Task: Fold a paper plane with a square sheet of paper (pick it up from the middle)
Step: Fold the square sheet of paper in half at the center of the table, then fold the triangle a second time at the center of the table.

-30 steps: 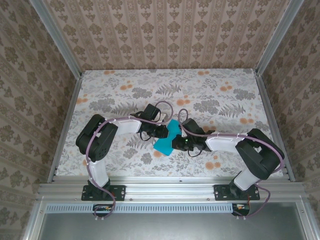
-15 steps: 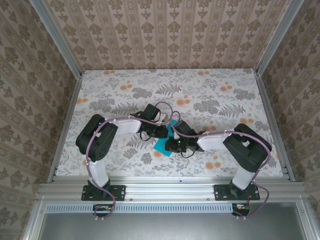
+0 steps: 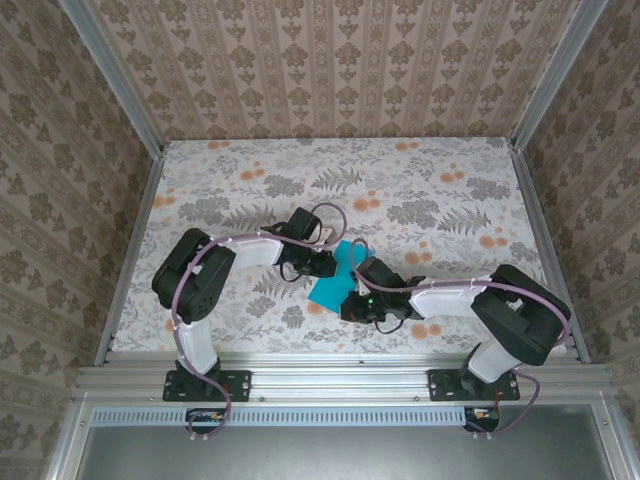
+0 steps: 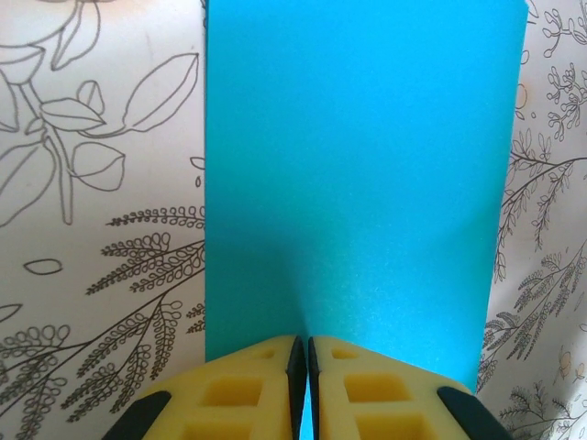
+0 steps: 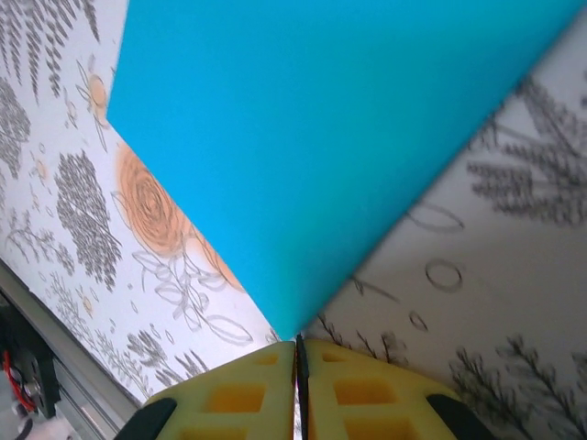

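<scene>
You are working an early fold, as I judge it: no dart shape is showing yet. The square sheet of paper is lying low over the flowered table, just beyond the near rail and about midway along it. Starting from the left, your left gripper is reaching in from over the rail's left half and is pressing down on the sheet with closed fingers. In the left wrist view its 2 yellow fingers are pressed together with the teal paper beneath them, and the paper is running flat and smooth away from them. Further right, and nearer the rail, your right gripper is sliding its closed fingers along the sheet's edge to a corner. In the right wrist view its fingers are likewise squeezed together, with nothing between them, at the tip of that corner, and the paper is fanning out from them, apparently lying flat on the cloth on that side. Both tools are pressing on the 1 sheet and nothing else. The next move, in my judgement, is calling for you to finish pressing the crease of the sheet, already folded in half, and then to let go. Dragging too hard could tear or wrinkle such thin paper.
</scene>
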Robot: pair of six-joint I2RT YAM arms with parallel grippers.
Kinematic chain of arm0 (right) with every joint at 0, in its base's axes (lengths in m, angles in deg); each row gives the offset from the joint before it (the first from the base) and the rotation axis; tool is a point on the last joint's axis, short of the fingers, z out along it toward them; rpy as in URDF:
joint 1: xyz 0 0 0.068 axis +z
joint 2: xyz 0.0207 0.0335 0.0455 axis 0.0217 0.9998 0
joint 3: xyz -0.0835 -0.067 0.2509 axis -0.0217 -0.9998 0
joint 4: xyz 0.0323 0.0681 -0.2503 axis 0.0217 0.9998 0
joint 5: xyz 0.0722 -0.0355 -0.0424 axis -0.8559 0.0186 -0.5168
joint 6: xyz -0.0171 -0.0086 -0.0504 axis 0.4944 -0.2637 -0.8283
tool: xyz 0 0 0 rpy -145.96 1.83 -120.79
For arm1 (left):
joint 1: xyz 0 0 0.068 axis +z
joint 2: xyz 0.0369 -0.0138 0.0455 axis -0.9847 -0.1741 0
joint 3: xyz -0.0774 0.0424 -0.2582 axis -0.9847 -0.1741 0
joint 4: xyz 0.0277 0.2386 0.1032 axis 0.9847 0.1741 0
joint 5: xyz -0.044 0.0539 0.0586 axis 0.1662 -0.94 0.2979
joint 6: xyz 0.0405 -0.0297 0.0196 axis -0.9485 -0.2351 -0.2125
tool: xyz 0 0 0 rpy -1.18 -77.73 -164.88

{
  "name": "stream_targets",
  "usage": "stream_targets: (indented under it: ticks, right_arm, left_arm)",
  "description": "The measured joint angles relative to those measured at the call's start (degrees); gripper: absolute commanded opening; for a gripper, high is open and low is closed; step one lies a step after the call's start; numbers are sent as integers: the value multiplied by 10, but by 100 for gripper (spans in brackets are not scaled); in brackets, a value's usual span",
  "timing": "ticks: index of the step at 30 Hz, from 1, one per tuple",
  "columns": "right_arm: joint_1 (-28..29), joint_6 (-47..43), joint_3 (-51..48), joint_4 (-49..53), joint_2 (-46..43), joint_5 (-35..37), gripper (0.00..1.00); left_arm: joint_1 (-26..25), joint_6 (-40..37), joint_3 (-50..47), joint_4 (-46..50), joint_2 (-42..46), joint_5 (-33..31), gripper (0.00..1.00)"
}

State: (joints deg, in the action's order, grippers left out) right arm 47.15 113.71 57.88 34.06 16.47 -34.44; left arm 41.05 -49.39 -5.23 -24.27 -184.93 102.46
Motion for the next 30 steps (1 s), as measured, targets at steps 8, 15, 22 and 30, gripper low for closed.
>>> stream_targets:
  ticks: [8,15,22,30]
  right_arm:
    - [-40,4,-13,52,-88,2,22]
    - [-137,19,-11,58,-113,14,37]
    - [-163,17,34,55,-56,13,41]
    - [-168,15,63,53,21,8,44]
  left_arm:
    - [0,0,1,2,0,3,15]
    - [-1,1,0,2,2,4,15]
    - [-4,5,-17,1,17,4,15]
    - [-5,12,-29,0,26,4,15]
